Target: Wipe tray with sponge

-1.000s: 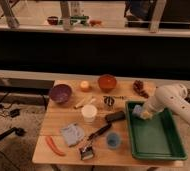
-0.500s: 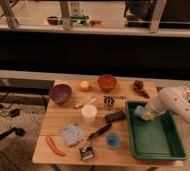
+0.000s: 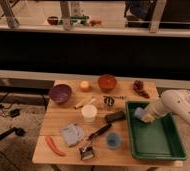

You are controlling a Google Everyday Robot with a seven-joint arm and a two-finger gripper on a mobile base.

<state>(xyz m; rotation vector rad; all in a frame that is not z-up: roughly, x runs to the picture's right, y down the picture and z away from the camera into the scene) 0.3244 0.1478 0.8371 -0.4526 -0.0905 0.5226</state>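
Note:
A green tray sits on the right end of the wooden table. My gripper, on the end of the white arm, reaches in from the right and is over the tray's far left corner. It is shut on a pale blue and yellow sponge, which is held above the tray floor near the far rim. The tray floor is bare.
Left of the tray lie a black brush, a white cup, a blue cup, a blue cloth and a red carrot-like item. A purple bowl, an orange bowl and a brown item stand at the back.
My gripper with the sponge has moved slightly to the right and nearer over the tray's far left corner. Nothing else on the table has moved.

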